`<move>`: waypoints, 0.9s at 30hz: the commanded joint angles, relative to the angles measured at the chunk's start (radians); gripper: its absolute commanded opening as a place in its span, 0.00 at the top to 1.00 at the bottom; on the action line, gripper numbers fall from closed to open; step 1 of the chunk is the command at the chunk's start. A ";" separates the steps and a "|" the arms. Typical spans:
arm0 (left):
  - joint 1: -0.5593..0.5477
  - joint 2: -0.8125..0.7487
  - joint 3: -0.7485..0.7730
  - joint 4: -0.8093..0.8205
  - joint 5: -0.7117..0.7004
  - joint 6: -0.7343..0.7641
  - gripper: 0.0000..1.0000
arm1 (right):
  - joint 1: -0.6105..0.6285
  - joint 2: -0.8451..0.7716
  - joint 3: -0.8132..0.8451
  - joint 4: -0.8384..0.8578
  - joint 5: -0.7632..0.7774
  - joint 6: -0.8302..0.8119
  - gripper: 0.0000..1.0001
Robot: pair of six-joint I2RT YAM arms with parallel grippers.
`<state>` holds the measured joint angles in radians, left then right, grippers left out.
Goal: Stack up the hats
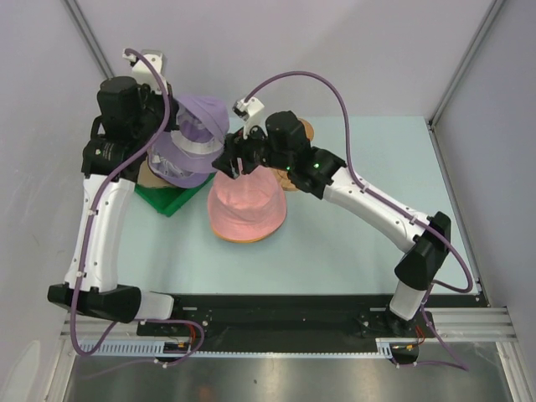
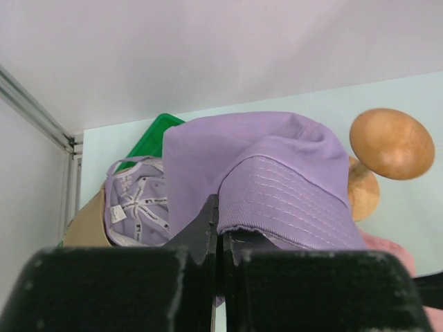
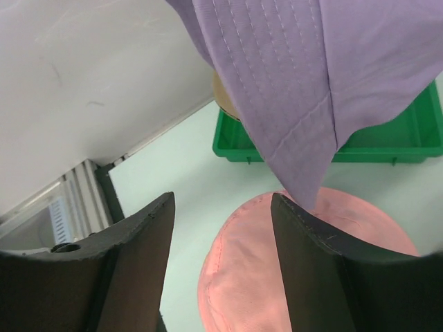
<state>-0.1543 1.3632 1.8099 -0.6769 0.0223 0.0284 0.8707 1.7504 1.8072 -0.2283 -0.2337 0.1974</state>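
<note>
A lavender hat (image 1: 199, 134) hangs in the air at the back left, and my left gripper (image 1: 172, 126) is shut on its brim (image 2: 277, 200); in the left wrist view the jaws (image 2: 220, 235) pinch the cloth edge. A pink hat (image 1: 247, 208) lies crown up on the table, with an orange rim (image 1: 243, 239) showing under its near edge. My right gripper (image 1: 232, 163) hovers open over the pink hat's (image 3: 277, 277) far edge, just below the hanging lavender cloth (image 3: 311, 69), with nothing between its fingers (image 3: 221, 207). A tan cap (image 2: 86, 225) lies partly hidden under the lavender hat.
A green bin (image 1: 172, 199) sits at the left under the lavender hat, also seen from the right wrist (image 3: 387, 145). A wooden stand (image 2: 391, 143) rises behind the pink hat, mostly hidden by the right arm in the top view (image 1: 306, 128). White walls enclose the table.
</note>
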 commanded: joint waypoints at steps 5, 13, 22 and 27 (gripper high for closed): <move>-0.056 -0.078 -0.018 -0.019 -0.015 -0.054 1.00 | 0.034 -0.034 0.024 -0.008 0.316 -0.102 0.37; -0.059 -0.134 -0.072 -0.012 0.002 -0.047 1.00 | 0.024 -0.051 -0.043 0.079 0.458 -0.191 0.33; -0.059 -0.132 -0.109 0.031 0.082 -0.050 1.00 | 0.014 -0.065 -0.150 0.308 0.376 -0.302 0.39; -0.060 -0.110 -0.107 0.063 0.120 -0.056 1.00 | 0.007 -0.088 -0.244 0.494 0.320 -0.349 0.67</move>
<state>-0.2073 1.2453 1.6978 -0.6941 0.0799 -0.0025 0.8848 1.7302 1.6073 0.0380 0.1310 -0.0872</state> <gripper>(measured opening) 0.018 0.447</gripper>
